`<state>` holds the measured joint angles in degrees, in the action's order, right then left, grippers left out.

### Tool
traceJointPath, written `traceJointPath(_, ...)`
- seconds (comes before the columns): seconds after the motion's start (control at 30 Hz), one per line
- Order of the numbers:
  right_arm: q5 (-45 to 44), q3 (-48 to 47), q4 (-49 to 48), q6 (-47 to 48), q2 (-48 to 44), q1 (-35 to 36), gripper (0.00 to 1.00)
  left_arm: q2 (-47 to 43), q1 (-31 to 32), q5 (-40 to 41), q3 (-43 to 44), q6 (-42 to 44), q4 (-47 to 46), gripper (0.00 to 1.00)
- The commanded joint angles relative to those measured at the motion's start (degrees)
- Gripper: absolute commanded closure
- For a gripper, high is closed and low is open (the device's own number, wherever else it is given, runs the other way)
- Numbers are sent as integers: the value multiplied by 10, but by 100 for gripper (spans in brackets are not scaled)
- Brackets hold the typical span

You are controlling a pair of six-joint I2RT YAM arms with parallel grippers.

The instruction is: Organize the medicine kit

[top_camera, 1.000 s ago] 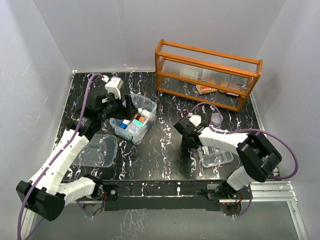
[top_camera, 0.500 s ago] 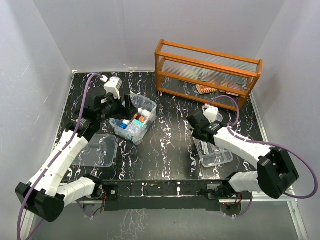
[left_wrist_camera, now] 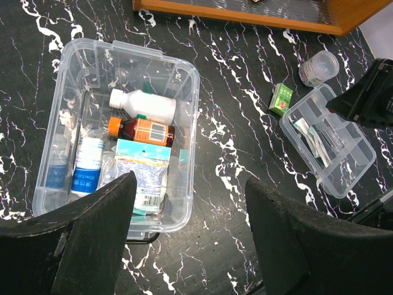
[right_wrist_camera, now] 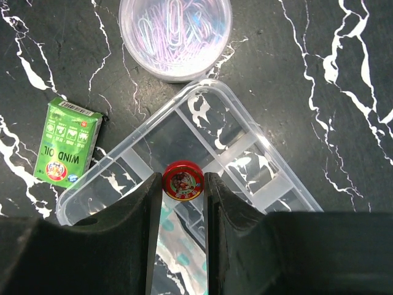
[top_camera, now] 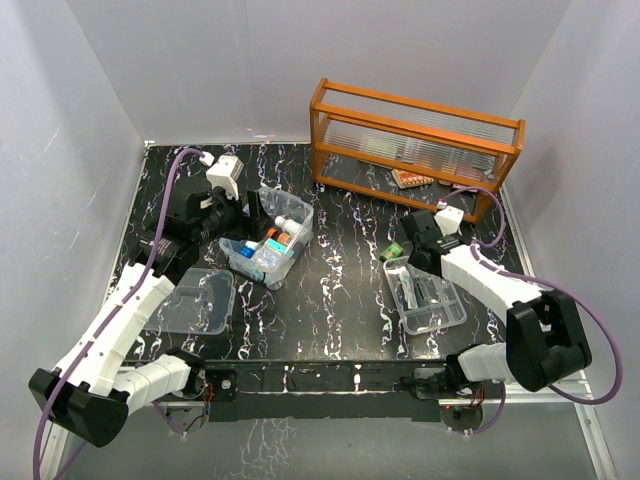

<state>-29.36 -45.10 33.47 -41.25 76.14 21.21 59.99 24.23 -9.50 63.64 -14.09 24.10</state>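
Observation:
The medicine kit is a clear open box left of centre, holding a white bottle, a brown bottle, a blue-white tube and a printed packet. Its clear lid lies on the table at the near left. My left gripper is open and empty above the kit's left side. My right gripper is shut on a small red round tin over the far end of a clear divided tray. In the top view that gripper is above the tray.
A green Wind Oil box lies just beyond the tray's far left corner, also in the top view. A clear cup of paper clips stands beyond the tray. The orange glass-fronted rack stands at the back right with blister packs inside.
My right arm has swung from the tray's left side back and to the right, now over the tray's far end, which uncovers the green box. The left arm has barely moved.

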Motion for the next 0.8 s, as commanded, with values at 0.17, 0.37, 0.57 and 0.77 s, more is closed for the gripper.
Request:
traceJointPath(0.17,27,-26,-57,52,42,-16,73,-21,-1,4,16,4,7,30)
traceJointPath(0.37,38,-20,-59,55,51,-17,71,-17,-1,4,19,4,5,30)
traceJointPath(0.57,49,-19,-55,61,48,-17,58,-12,-1,4,22,6,5,30)
traceJointPath(0.77,63,-18,-20,60,20,-17,54,-11,-1,4,20,6,4,30)
